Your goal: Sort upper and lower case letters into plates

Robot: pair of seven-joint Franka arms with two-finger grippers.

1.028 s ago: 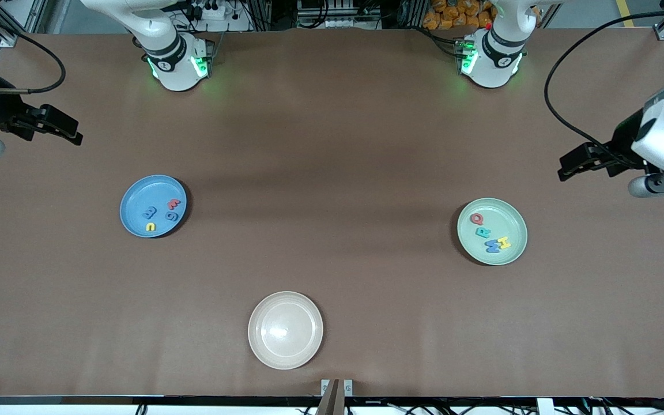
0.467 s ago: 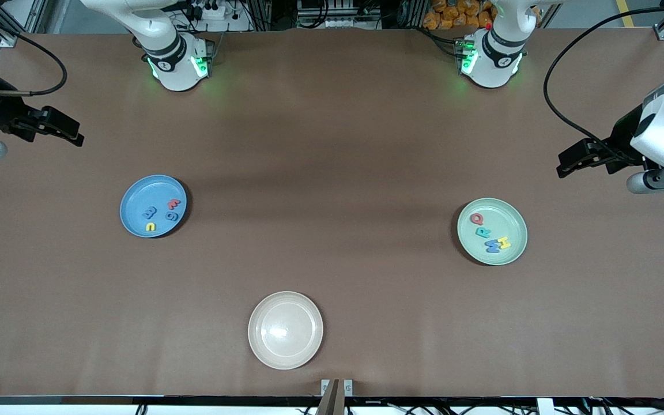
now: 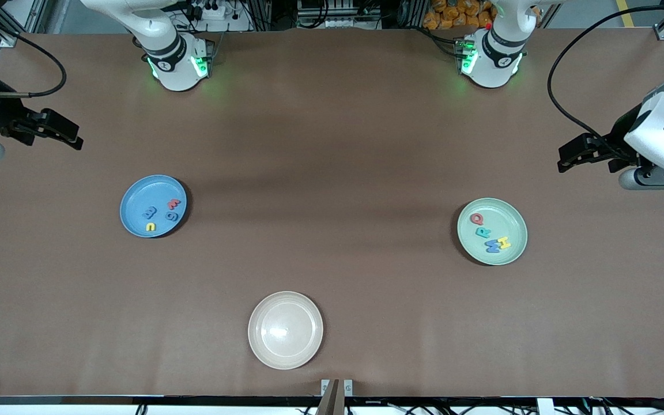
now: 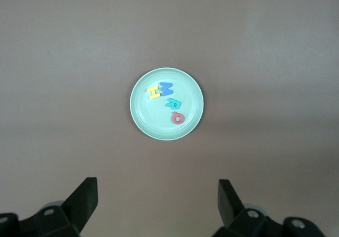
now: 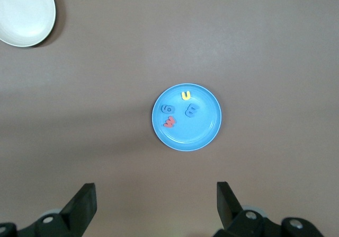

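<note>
The blue plate point(image 3: 136, 199) lies toward the right arm's end and holds several letters: a red one point(image 3: 174, 203), two blue ones point(image 3: 148, 212) and a yellow one point(image 3: 150, 227). The mint plate point(image 3: 512, 222) lies toward the left arm's end with a red Q point(image 3: 476, 218), a teal letter point(image 3: 483, 232), a blue letter point(image 3: 491, 246) and a yellow H point(image 3: 504, 242). My left gripper point(image 3: 565, 161) point(image 4: 158, 194) hangs open and empty over bare table at its end, clear of the mint plate point(image 4: 153, 121). My right gripper point(image 3: 75, 138) point(image 5: 156, 194) is open and empty too, high over table apart from the blue plate point(image 5: 202, 132).
A cream plate point(image 3: 285, 329) point(image 5: 24, 11) with nothing in it sits near the front edge, nearer to the front camera than both other plates. The two arm bases point(image 3: 177, 63) point(image 3: 490, 60) stand along the table's back edge. A black cable point(image 3: 562, 109) loops off the left arm.
The left arm has barely moved. The right arm has barely shifted. Plates and letters lie as before.
</note>
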